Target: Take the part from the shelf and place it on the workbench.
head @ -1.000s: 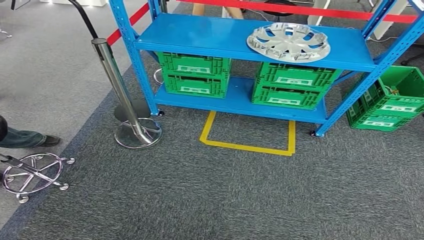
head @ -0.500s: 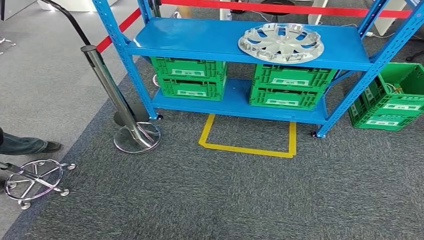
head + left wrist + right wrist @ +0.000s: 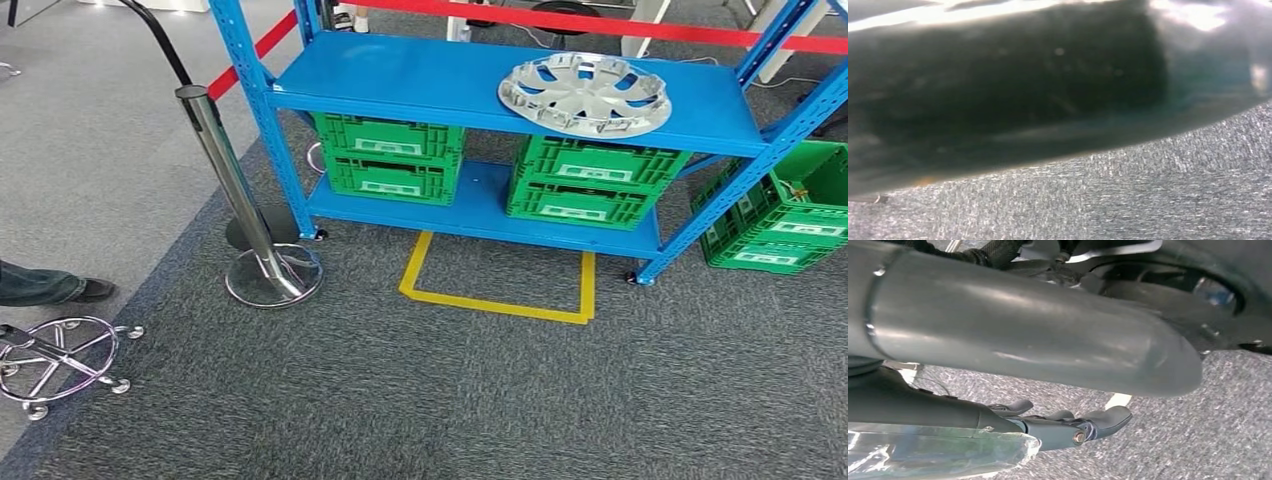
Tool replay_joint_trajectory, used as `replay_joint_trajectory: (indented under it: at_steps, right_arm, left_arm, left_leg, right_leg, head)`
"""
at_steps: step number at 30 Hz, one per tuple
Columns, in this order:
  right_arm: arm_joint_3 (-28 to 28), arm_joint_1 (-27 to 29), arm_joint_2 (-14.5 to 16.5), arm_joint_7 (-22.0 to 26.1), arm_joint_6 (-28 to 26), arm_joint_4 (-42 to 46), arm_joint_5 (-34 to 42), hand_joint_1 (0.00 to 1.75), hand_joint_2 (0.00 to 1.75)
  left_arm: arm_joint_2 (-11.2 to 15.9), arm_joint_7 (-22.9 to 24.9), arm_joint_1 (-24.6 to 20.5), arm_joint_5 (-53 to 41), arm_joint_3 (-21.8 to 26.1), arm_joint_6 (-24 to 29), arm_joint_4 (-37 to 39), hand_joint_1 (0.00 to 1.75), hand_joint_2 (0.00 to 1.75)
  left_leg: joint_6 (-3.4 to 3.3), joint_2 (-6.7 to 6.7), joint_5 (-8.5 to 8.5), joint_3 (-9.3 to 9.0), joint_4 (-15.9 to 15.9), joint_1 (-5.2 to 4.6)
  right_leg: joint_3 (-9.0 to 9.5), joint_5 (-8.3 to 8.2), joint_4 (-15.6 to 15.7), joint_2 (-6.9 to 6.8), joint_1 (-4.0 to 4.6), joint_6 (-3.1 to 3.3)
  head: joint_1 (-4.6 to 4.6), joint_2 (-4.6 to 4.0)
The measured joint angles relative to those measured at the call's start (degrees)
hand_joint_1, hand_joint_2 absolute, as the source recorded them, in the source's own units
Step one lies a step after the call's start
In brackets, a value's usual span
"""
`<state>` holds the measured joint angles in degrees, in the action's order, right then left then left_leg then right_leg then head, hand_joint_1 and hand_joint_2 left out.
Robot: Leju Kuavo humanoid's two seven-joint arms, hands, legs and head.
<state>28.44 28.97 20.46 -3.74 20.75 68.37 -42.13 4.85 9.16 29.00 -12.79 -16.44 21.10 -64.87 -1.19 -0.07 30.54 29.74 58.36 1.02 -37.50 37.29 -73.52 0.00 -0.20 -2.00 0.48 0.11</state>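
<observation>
A: From the head view first. Where to find the part?

B: On the upper board of the blue shelf [image 3: 400,75], toward its right end: a silver wheel cover [image 3: 584,93], lying flat, touched by nothing.

A: And below it?

B: Two stacks of green crates [image 3: 390,155] on the lower board, one left, one right, well apart. More green crates [image 3: 780,215] on the floor just beside the shelf's right post.

A: On the floor in front?

B: A yellow tape outline [image 3: 495,295] on the grey carpet [image 3: 450,400], open toward the shelf. To the left, a chrome barrier post [image 3: 235,190], tilted, with a red belt [image 3: 600,22] running behind the shelf. Farther left, a chrome chair base [image 3: 60,355] and, near it, a person's shoe [image 3: 90,290].

A: Left wrist view next. State of the left robot hand?

B: Cannot tell. A dark blurred shape close to the lens, with carpet past it.

A: Right wrist view, then.

B: Right robot hand [image 3: 1048,432] released: thick grey thumb [image 3: 1023,340] stretched out, dark fingers [image 3: 1108,419] lying nearly straight, apart from the thumb, grasping nothing. Hanging above carpet with a white stripe [image 3: 1118,400] on it.
</observation>
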Motion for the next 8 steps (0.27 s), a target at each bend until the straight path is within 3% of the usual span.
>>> replay_joint_trajectory:
  at_steps: [2,3,5,8]
  right_arm:
    - [0.0,0.0,0.0,-0.5,-0.5,0.0,0.7,0.0,0.0]
    - [0.0,0.0,0.0,-0.8,-0.7,0.0,1.0,0.0,0.0]
    - [-0.1,0.0,0.0,-1.1,-1.1,0.0,1.4,0.0,0.0]
    - [-0.1,0.1,0.0,-1.4,-1.3,0.0,1.6,0.0,0.0]
  left_arm:
    - [-0.9,-0.5,0.2,-2.1,1.7,-1.7,0.0,0.0,0.0]
    - [-1.4,-0.7,0.3,-3.2,2.7,-2.5,0.0,0.0,0.0]
    - [-2.4,-1.1,0.4,-4.7,4.5,-3.7,0.0,0.0,0.0]
    - [-3.3,-1.4,0.5,-5.7,6.2,-4.5,0.0,0.0,0.0]
  left_leg:
    - [0.24,-0.08,0.77,-1.1,0.0,0.0]
    - [0.49,-0.12,1.17,-1.54,0.1,-0.11]
    - [1.1,-0.15,1.62,-1.91,0.0,-0.27]
    - [1.78,-0.17,1.78,-2.14,-0.4,-0.28]
  right_leg:
    - [2.32,-4.96,6.7,-0.01,0.03,0.33]
    - [3.75,-6.66,10.2,-0.01,0.1,0.56]
    - [5.43,-7.6,13.6,0.04,0.26,1.05]
    - [5.82,-7.35,14.1,0.14,0.26,1.63]
  head:
    - [0.02,0.0]
    - [0.06,0.0]
    - [0.1,0.0]
    - [0.09,0.01]
